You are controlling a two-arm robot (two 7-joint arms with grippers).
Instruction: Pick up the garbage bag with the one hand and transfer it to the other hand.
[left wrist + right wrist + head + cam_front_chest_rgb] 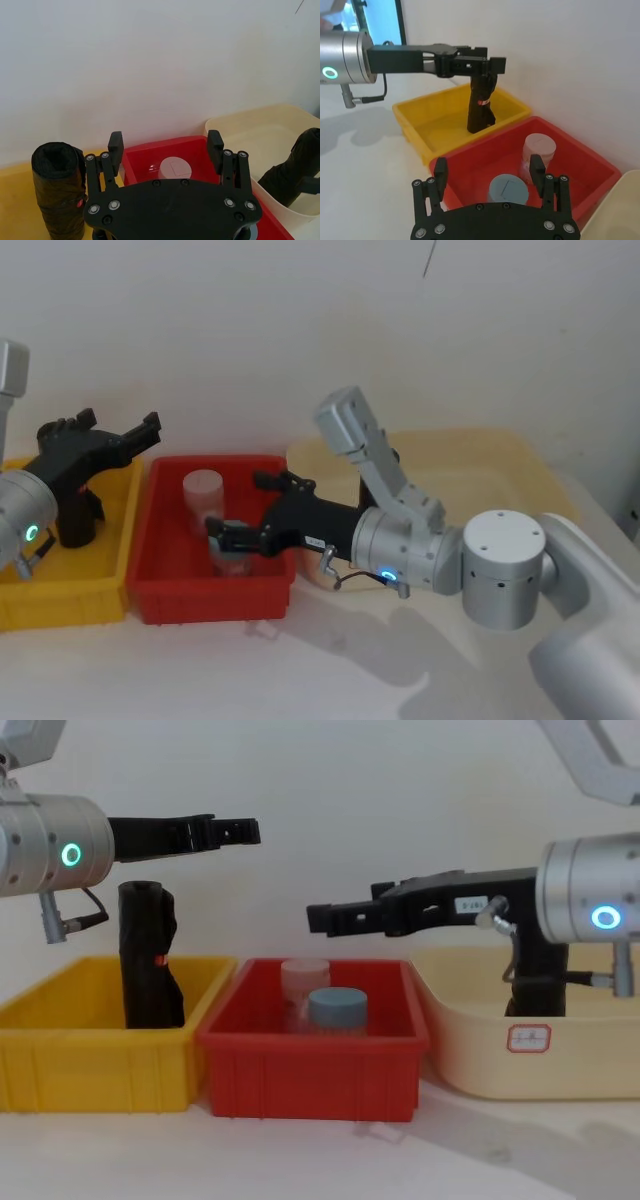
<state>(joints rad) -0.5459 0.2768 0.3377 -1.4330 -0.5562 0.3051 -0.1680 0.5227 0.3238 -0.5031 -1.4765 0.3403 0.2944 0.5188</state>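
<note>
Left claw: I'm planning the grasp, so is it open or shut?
Open: on the left claw the fingers stand wide apart, nothing between them, over the yellow bin.

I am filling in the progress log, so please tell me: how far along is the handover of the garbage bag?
Done: nothing yet. The garbage bag stands upright in the cream tub, touched by neither gripper. In hand: nothing; the left gripper is open above the yellow bin and the right gripper is open above the red bin. Left: grasp, lift and handover.
</note>
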